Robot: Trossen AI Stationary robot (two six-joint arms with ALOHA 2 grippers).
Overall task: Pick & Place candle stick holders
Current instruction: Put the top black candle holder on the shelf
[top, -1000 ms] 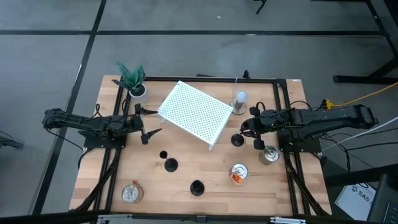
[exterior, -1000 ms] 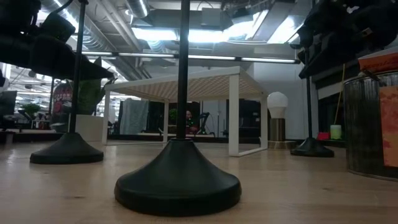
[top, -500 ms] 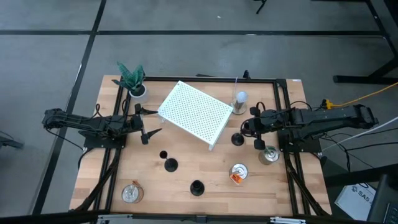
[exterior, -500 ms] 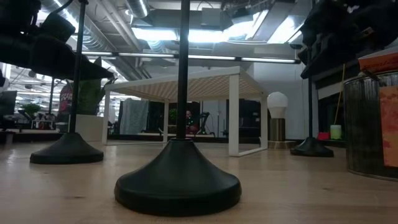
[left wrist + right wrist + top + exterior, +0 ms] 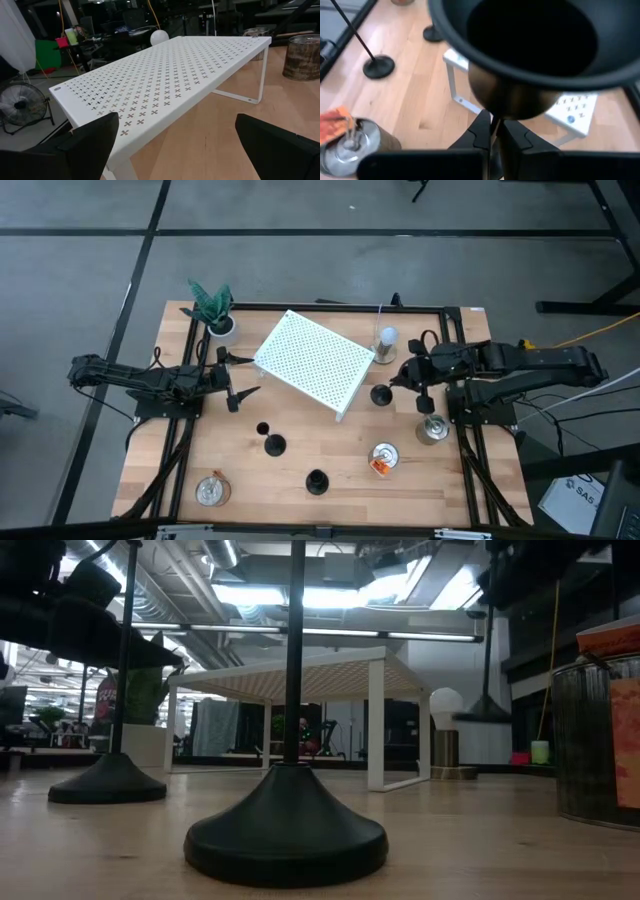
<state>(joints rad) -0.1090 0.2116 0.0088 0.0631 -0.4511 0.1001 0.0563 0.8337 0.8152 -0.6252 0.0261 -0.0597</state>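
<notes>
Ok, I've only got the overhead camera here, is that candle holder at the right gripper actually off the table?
Observer: Yes. In the low view the held holder has its base hanging clear above the table, beside the white rack.
Operator: Where is it gripped?
Observer: The right wrist view shows the right gripper shut on the thin stem, just under the cup.
Operator: And the other two holders, are they upright?
Observer: Both are. The low view shows the near one and the far one standing on their bases with their stems straight up.
</notes>
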